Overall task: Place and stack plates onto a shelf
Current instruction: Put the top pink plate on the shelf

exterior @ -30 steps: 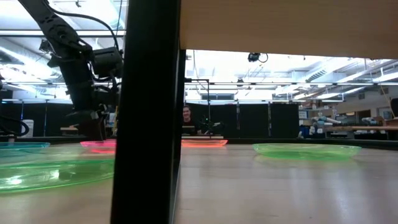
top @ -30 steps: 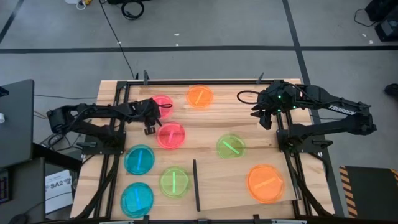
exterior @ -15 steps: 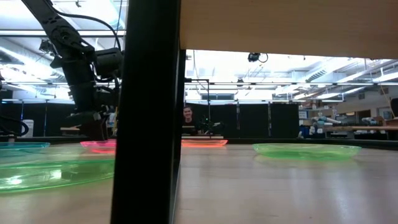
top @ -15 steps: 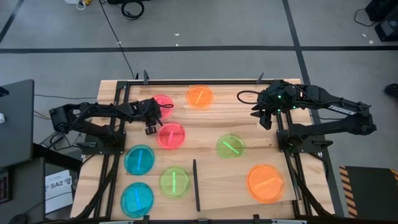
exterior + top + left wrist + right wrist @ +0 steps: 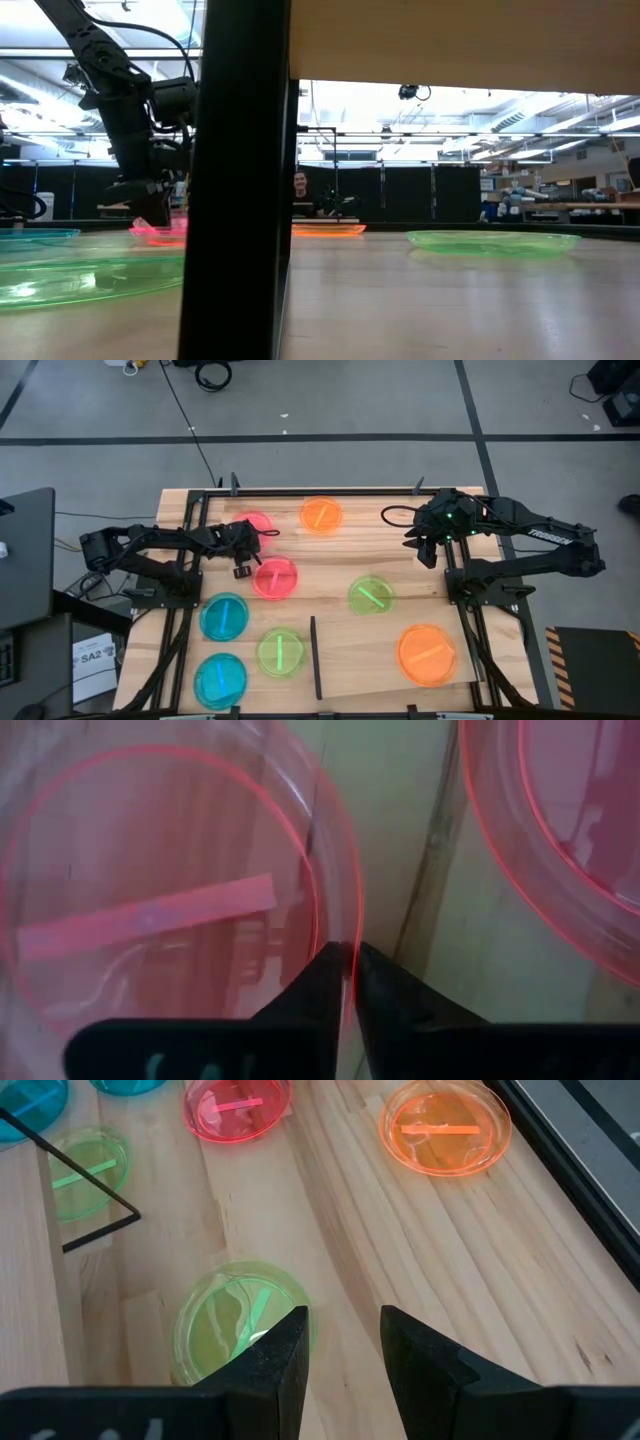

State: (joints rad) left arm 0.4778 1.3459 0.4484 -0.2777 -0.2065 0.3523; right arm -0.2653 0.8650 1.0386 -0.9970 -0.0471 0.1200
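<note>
A pink plate (image 5: 257,522) lies at the far left of the table, partly under my left arm. My left gripper (image 5: 241,563) points down at its near edge and is shut on its rim. A second pink plate (image 5: 274,577) lies just beside it, toward the near edge. The shelf (image 5: 380,675), a pale board with a black strip (image 5: 315,657), lies at the near right with an orange plate (image 5: 427,655) on it. My right gripper (image 5: 425,550) hangs open over the far right, with a green plate (image 5: 235,1325) below and ahead of it. My left gripper pinches the pink plate's rim (image 5: 352,935) between its two fingertips, one finger inside the plate and one outside. The fingers come from above, pointing down. The rest of the plate (image 5: 150,910) lies low by the table; whether it is lifted I cannot tell.
Two blue plates (image 5: 224,617) (image 5: 220,680) and a green plate (image 5: 280,652) lie at the near left, and an orange plate (image 5: 321,514) at the far middle. A dark post (image 5: 240,180) blocks the middle of the low view. A person (image 5: 300,190) sits far behind the table.
My left gripper has shut on the far pink plate's rim, staying in nearly the same place. The right arm has kept still.
</note>
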